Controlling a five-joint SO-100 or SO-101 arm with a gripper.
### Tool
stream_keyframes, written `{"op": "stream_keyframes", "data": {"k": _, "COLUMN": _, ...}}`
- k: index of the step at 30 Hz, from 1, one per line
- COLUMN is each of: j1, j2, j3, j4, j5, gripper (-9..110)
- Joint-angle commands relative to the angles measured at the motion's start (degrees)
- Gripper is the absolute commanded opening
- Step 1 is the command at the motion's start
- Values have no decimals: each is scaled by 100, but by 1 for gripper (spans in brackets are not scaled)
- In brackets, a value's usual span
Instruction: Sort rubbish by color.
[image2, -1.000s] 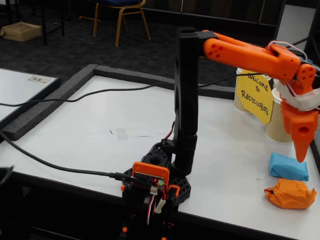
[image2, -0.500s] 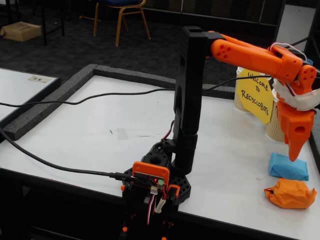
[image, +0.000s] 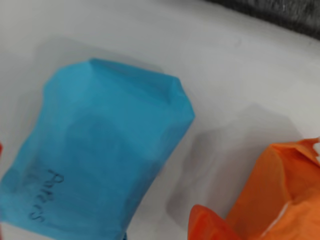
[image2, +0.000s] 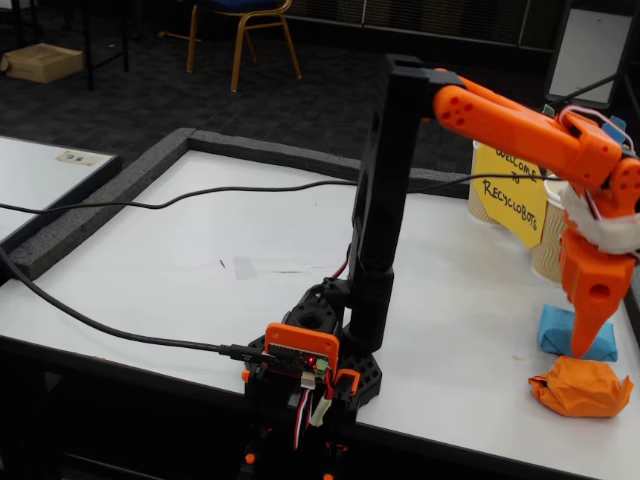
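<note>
**Blue wad under the end effector, orange wad beside it**

Blue wad (image: 100, 155) lies on the white counter (image2: 200, 270) at its right side in the fixed view, just in front of the ribbed paper cups (image2: 553, 245) and the yellow sign (image2: 515, 195). The orange wad (image2: 582, 386) sits just beside it, nearer the counter's front edge; the two look close but apart.

Both wads are crumpled paper, so I judge them very light, soft and springy: they should crush a little under the fingers and not slip. The blue wad is folded flat with broad creased faces and some handwriting; taking it across its narrower middle looks safer than pinching a loose corner, which could unfold.

The end effector (image2: 585, 345) hangs point-down over the blue wad, its tip overlapping the wad in the fixed view. Whether it touches, I cannot tell. Its fingers are apart: the fixed view shows them edge-on as one wedge, but the wrist view shows a red-orange fingertip at the bottom and a red sliver at the left edge.

No green wad shows in either view. The wrist view is soft and cuts off both wads.
</note>
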Motion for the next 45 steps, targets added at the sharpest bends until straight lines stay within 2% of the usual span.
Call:
{"op": "stream_keyframes", "data": {"k": 1, "j1": 88, "j2": -44, "j3": -747, "j4": -185, "j5": -114, "gripper": 22}}
{"op": "stream_keyframes", "data": {"k": 5, "j1": 9, "j2": -158, "j3": -738, "j4": -264, "j5": -105, "gripper": 17}}
{"op": "stream_keyframes", "data": {"k": 10, "j1": -149, "j2": -149, "j3": -747, "j4": -422, "j5": -62, "gripper": 0}}
{"op": "stream_keyframes", "data": {"k": 19, "j1": -316, "j2": 448, "j3": -949, "j4": 114, "j5": -53, "gripper": 0}}
{"op": "stream_keyframes", "data": {"k": 26, "j1": -615, "j2": 1942, "j3": -914, "j4": 1292, "j5": 0, "gripper": 0}}
{"op": "stream_keyframes", "data": {"k": 33, "j1": -896, "j2": 3727, "j3": -712, "j4": 1696, "j5": 325, "gripper": 0}}
{"op": "stream_keyframes", "data": {"k": 38, "j1": -984, "j2": 5036, "j3": -308, "j4": 1652, "j5": 352, "gripper": 0}}
{"op": "stream_keyframes", "data": {"k": 45, "j1": -1160, "j2": 6750, "j3": 650, "j4": 976, "j5": 352, "gripper": 0}}
